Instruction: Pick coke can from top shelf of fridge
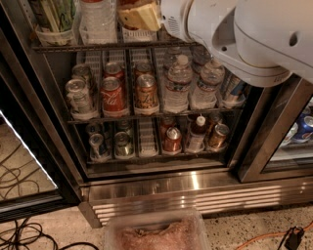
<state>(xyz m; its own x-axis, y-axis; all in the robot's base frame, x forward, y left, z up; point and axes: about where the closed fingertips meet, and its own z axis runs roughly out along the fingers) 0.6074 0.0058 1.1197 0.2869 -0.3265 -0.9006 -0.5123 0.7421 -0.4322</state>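
The coke can, red with white script and a silver top, stands upright at the front of a lane on the upper can shelf, a wire rack with white ribbed lanes inside the open fridge. A second red can stands behind it. My gripper is the tan part at the end of the white arm, at the top of the view. It is level with the rack above, up and to the right of the coke can and well apart from it.
A silver can stands left of the coke can and a copper-brown can right of it, then water bottles. More cans fill the lower rack. A clear plastic bin and cables lie on the floor.
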